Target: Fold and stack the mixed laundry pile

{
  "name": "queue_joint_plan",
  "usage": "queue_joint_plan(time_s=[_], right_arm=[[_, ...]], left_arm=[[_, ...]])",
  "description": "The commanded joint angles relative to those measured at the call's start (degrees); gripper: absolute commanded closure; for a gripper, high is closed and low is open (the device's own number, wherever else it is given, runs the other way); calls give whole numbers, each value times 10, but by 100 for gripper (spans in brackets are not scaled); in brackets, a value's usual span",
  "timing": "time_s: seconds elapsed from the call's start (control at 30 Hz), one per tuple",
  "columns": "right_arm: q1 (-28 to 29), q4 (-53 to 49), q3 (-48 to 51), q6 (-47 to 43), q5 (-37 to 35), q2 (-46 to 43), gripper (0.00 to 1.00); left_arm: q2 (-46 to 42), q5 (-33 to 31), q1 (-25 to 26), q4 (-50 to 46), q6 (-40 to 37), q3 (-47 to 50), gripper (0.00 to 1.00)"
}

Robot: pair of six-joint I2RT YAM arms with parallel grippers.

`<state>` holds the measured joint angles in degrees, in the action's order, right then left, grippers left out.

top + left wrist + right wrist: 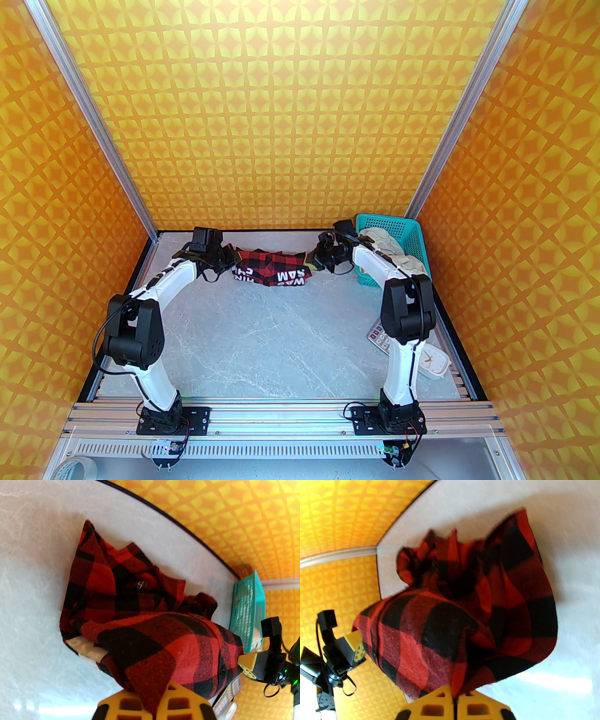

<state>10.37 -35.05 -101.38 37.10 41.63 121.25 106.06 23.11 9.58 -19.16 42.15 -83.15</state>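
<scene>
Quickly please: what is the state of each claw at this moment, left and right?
Left claw: closed, holding one end of the red-and-black check shirt.
Right claw: closed, holding the other end of the same shirt.

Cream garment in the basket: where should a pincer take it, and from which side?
Probably the crumpled top of the cream garment heaped in the basket, coming straight down from above: the basket walls close off the sides, and the raised folds give something to pinch.
</scene>
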Motion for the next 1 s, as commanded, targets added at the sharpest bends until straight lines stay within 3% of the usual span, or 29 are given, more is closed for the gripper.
queue_joint_plan(time_s=[0.0,0.13,0.23,0.3,0.43,0.63,0.83,0.97], right_arm=[[-6,70,-46,49,31,48,96],[-11,162,-102,115,55,133,96],[-15,361,-109,227,75,195,92],[-18,440,-138,265,72,238,86],[-23,439,-205,255,66,290,72],[-34,413,-158,194,55,239,60],[-35,371,-59,93,16,130,55],[-25,302,29,-19,-57,50,55]], left_arm=[[44,16,-19,76,47,-43,89],[127,45,-38,155,95,-99,71],[197,60,-48,245,132,-133,55],[238,61,-54,288,151,-153,54],[292,77,-67,340,176,-178,52],[262,91,-83,309,123,-163,46],[164,81,-88,157,-21,-128,43],[101,77,-68,98,-104,-85,51]])
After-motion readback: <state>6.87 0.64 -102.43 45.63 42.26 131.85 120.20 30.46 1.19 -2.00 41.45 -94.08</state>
